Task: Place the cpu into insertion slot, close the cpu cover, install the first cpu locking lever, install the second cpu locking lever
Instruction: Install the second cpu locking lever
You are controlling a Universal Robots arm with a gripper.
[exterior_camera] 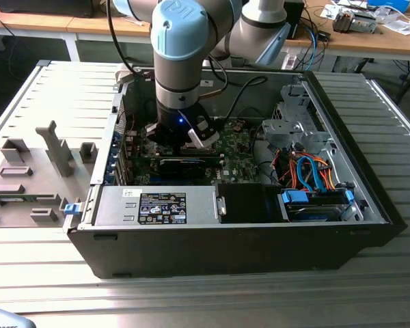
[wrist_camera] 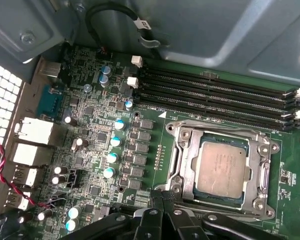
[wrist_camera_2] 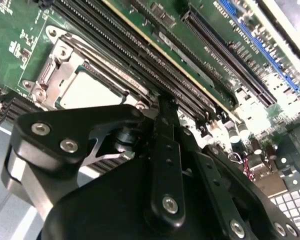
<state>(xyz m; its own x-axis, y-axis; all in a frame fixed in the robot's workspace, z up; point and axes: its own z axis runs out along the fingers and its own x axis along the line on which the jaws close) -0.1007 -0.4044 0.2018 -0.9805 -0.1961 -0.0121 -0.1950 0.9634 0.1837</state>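
The cpu (wrist_camera: pixel 222 167), a square chip with a silvery-grey top, lies flat in its socket on the green motherboard; it also appears in the second wrist view (wrist_camera_2: pixel 92 92). The metal cpu cover (wrist_camera: pixel 182 150) is down around it as a frame. My gripper (wrist_camera: pixel 162 196) hovers just off one corner of the socket, its black fingers together with nothing between them. In the second wrist view the gripper (wrist_camera_2: pixel 165 107) points at the board beside the socket and the memory slots. In the exterior view the gripper (exterior_camera: pixel 181 143) reaches down inside the open computer case.
Black memory slots (wrist_camera: pixel 215 95) run along one side of the socket, and small capacitors (wrist_camera: pixel 112 150) crowd the other. The case walls surround the arm. A power supply (exterior_camera: pixel 157 205) and a drive cage with orange and blue cables (exterior_camera: pixel 307 171) sit nearby. Grey fixtures (exterior_camera: pixel 34 171) stand at the exterior view's left.
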